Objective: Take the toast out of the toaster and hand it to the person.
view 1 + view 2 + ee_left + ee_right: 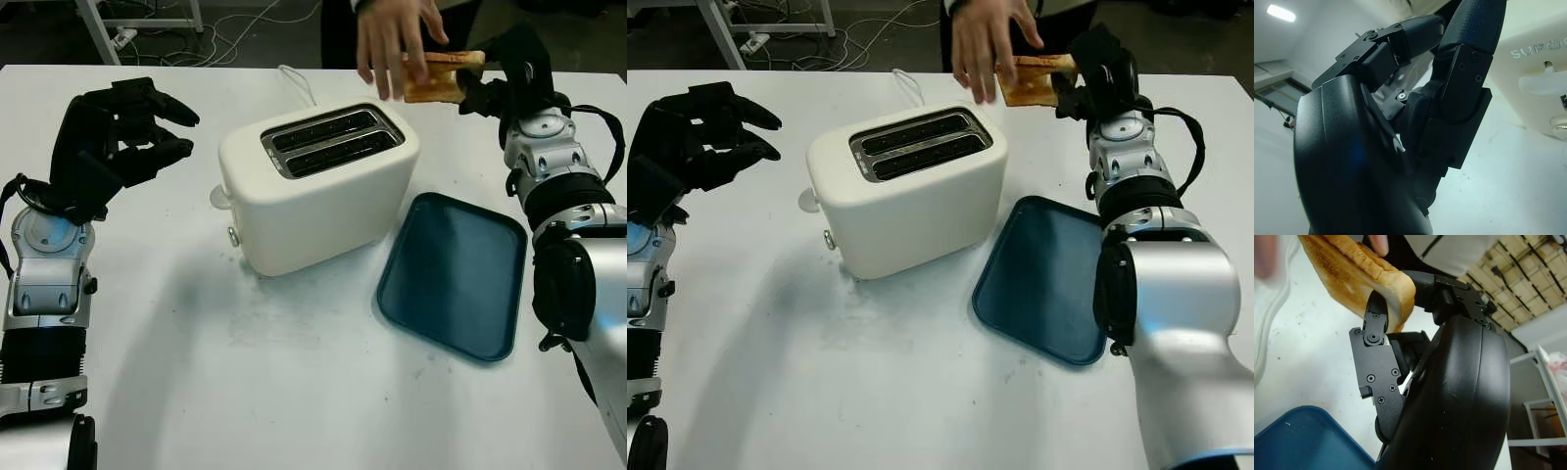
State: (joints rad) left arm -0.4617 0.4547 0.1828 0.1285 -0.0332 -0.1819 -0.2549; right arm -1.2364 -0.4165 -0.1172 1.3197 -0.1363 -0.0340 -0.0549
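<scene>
On the far left we see the left hand (118, 132) raised over the white tabletop (245, 392), its fingers (162, 149) curled and holding nothing, pointing toward the cream toaster (313, 191) just beyond their tips. The toaster's 2 slots face up. Right of it lies a dark blue tray (456, 274), flat on the tabletop. Beyond the tray, the right hand (1087, 73) is lifted at the far edge, its fingers (1376, 318) closed on 1 slice of toast (1031, 83). A person's hand (985, 39) reaches for the toast's other end, opposite our fingers, as we hold it above the tabletop.
</scene>
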